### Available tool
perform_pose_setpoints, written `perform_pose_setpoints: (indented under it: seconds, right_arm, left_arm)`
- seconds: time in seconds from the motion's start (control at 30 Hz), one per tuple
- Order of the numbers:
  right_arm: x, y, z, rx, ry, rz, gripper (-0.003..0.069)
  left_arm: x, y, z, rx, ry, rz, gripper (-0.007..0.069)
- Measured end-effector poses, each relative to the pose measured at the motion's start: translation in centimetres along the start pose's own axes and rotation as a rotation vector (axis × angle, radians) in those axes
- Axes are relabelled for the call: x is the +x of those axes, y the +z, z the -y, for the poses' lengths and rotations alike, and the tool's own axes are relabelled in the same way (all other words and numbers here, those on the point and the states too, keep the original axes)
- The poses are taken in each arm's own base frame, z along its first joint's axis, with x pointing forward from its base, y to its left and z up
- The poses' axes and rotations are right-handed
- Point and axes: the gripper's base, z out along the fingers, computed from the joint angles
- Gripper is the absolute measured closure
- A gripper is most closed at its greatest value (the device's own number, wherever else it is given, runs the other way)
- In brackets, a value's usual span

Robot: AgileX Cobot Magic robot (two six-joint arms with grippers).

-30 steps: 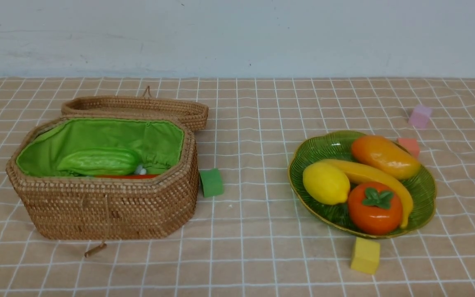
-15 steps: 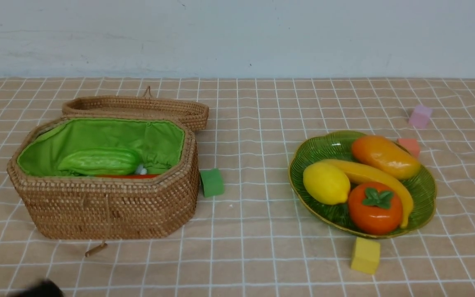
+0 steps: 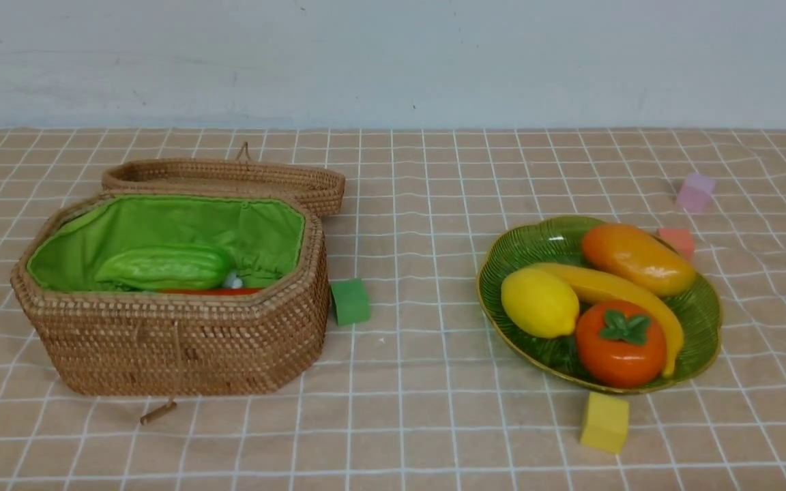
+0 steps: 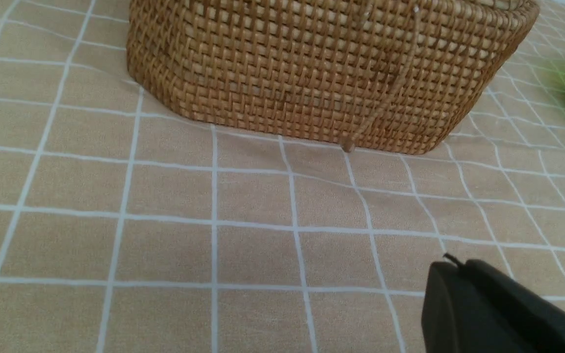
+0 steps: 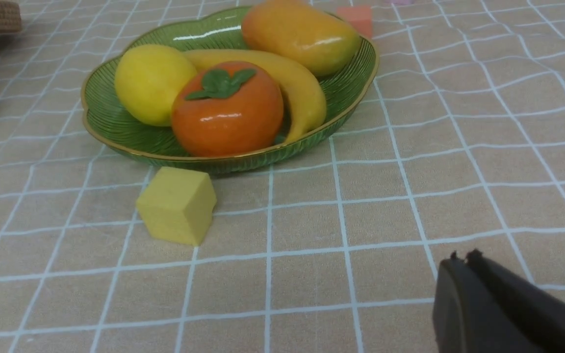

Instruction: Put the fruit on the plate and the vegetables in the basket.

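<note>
So the wicker basket (image 3: 175,348) sits around 9 o'clock, cucumber (image 3: 164,267) inside, on a tan tabletop (image 3: 420,382) with white gridlines. Pale scuffed wall (image 3: 393,61) at 12. Fruit plate (image 3: 703,341) around 3. Left pincer (image 4: 451,262) and right pincer (image 5: 464,260): both shut, nothing held.

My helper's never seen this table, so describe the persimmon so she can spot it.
Find the green plate on the robot's right. The persimmon sits at its near edge, beside the lemon. It's the round orange one, alone in having a green leaf cap.
</note>
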Motion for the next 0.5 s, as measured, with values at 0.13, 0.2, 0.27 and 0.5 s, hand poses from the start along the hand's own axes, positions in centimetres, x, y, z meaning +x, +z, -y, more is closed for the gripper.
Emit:
perform_pose_setpoints:
  seconds: [0.13, 0.2, 0.27, 0.5]
  right_arm:
    - [0.0, 0.0, 0.0, 0.0, 0.0, 0.0, 0.0641]
    - [0.0, 0.0, 0.0, 0.0, 0.0, 0.0, 0.0638]
    - [0.0, 0.0, 0.0, 0.0, 0.0, 0.0, 0.0636]
    - [0.0, 0.0, 0.0, 0.0, 0.0, 0.0, 0.0632]
  left_arm:
    - [-0.01, 0.0, 0.0, 0.0, 0.0, 0.001, 0.0637]
    - [-0.01, 0.0, 0.0, 0.0, 0.0, 0.001, 0.0637]
    - [-0.02, 0.0, 0.0, 0.001, 0.0, 0.002, 0.0637]
    - [-0.02, 0.0, 0.01, 0.001, 0.0, 0.002, 0.0637]
